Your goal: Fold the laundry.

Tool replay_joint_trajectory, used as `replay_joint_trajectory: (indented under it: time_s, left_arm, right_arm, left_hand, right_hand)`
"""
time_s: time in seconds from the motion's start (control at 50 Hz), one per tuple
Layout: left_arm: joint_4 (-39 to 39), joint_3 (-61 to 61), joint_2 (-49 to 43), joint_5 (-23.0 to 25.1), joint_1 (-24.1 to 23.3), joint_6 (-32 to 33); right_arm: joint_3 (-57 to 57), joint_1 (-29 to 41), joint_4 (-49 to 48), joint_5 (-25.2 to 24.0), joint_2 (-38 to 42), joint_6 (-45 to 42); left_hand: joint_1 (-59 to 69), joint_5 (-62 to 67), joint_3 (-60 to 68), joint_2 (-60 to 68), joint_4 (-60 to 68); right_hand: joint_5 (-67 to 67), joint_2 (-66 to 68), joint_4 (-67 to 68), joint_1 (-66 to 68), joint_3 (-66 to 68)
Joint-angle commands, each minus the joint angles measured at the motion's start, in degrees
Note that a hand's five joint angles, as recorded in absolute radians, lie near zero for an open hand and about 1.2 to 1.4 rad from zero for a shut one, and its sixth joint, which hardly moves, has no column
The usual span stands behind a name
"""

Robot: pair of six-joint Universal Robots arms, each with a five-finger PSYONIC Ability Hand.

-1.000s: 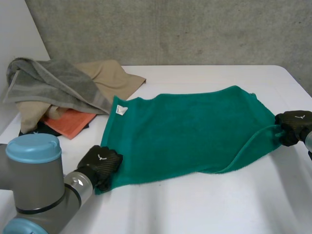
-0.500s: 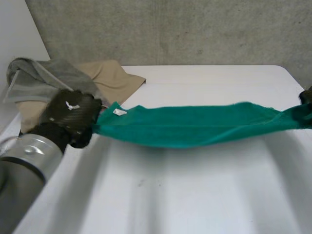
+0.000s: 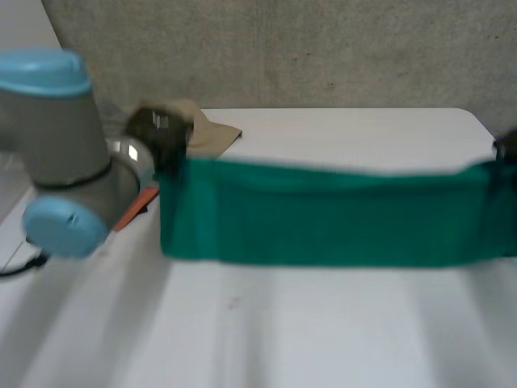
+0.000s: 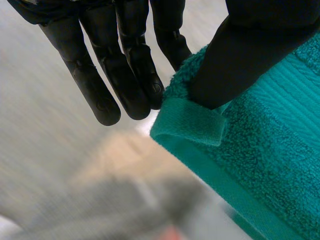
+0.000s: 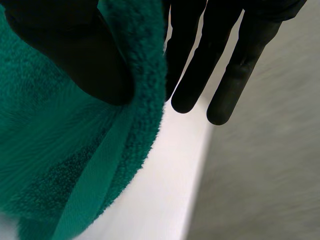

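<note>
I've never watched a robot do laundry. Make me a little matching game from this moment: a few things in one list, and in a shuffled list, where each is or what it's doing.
Things:
1. green towel
2. left hand
3. right hand
4. beige cloth

Places or states:
A. pinches the towel's end at the robot's right
B. lies on the table, just behind the left hand
C. hangs stretched between both hands
D. pinches the towel's corner at the robot's left

Pairs: 1-C, 2-D, 3-A, 4-B.
</note>
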Motion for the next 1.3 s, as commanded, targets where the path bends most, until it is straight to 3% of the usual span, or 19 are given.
replay_joint_trajectory:
  time_s: [0.02,0.06,0.12,0.32,0.5,0.76,0.8,0.86,0.96,1.02,1.04,1.18,1.26,1.3]
  left_arm:
    - [26.3,10.2,0.9,-0.8,0.7,0.2]
    - [32.7,9.7,2.7,-1.7,1.0,0.2]
    - [32.2,8.6,3.6,-2.3,0.9,0.2]
    - [30.4,-3.1,4.1,-2.3,1.0,0.1]
    - [29.6,-17.1,-1.0,-2.3,-0.1,-0.2]
    - [27.3,-25.6,-2.8,-2.3,-1.3,-0.7]
    - [27.3,-25.9,-2.5,-2.3,-1.2,-0.6]
    - [27.3,-26.4,-1.9,-2.3,-1.1,-0.7]
    - [26.7,-26.8,-0.6,-2.3,-1.1,-0.7]
    - [25.8,-27.0,-0.2,-2.3,-1.1,-0.7]
    - [25.0,-27.0,0.0,-2.3,-1.1,-0.7]
    - [17.9,-28.7,3.3,-2.6,-1.1,-0.6]
    - [9.1,-32.9,8.6,-2.7,-1.3,0.2]
    - [2.9,-36.0,12.7,-2.7,-1.3,0.4]
  right_arm:
    - [-6.2,1.4,-27.7,2.9,-1.4,13.4]
    - [-5.4,1.3,-36.2,3.3,-2.5,17.1]
    - [-4.5,1.1,-39.2,2.8,-3.2,18.5]
    - [-3.2,1.3,-34.2,-0.8,1.2,18.4]
    - [1.9,0.8,-24.9,-11.1,11.1,16.0]
    - [11.1,-2.2,-22.6,-14.5,13.7,11.9]
    - [12.4,-2.6,-22.6,-16.5,13.2,11.8]
    - [14.0,-2.5,-22.7,-18.5,12.4,11.5]
    - [18.9,-2.9,-24.8,-22.4,9.3,7.5]
    - [20.7,-2.9,-26.0,-23.9,8.2,4.6]
    - [21.5,-2.9,-26.5,-24.6,7.7,2.4]
    - [24.3,-4.1,-25.8,-24.9,7.2,-2.6]
    - [26.6,-8.2,-21.7,-24.3,1.0,-3.8]
    - [26.5,-10.9,-13.7,-24.2,-4.3,-6.1]
  left_hand:
    - [15.5,12.2,11.6,11.4,11.3]
    - [15.5,12.2,11.6,11.4,11.3]
    - [15.5,12.2,11.6,11.4,11.3]
    - [15.5,12.2,11.6,11.4,11.3]
    - [15.5,12.2,11.6,11.4,11.3]
    - [15.5,12.2,11.6,11.4,11.3]
    - [15.5,12.2,11.6,11.4,11.3]
    - [15.5,12.2,11.6,11.4,11.3]
    - [15.5,12.2,11.6,11.4,11.3]
    - [15.5,12.2,11.6,11.4,11.3]
    - [15.5,12.2,11.6,11.4,11.3]
    - [15.5,12.2,11.6,11.4,11.3]
    - [15.5,12.2,11.6,11.4,11.3]
    - [15.5,12.2,11.6,11.4,11.3]
  right_hand:
    - [13.5,12.5,11.3,15.0,11.7]
    - [13.5,12.5,11.3,15.0,11.7]
    - [13.5,12.5,11.3,15.0,11.7]
    - [13.5,12.5,11.3,15.0,11.7]
    - [13.5,12.5,11.3,15.0,11.7]
    - [13.5,12.5,11.3,15.0,11.7]
    - [1.3,0.4,-0.8,2.9,-0.4]
    - [-1.5,-2.4,-3.6,0.1,-3.2]
    - [-17.3,-18.2,-19.4,-15.7,-19.0]
    - [-8.6,-9.6,-10.8,-7.0,-10.3]
    - [13.2,12.3,11.1,14.8,11.5]
    - [13.5,12.5,11.3,15.0,11.7]
    - [13.5,12.5,11.3,15.0,11.7]
    - [13.5,12.5,11.3,15.0,11.7]
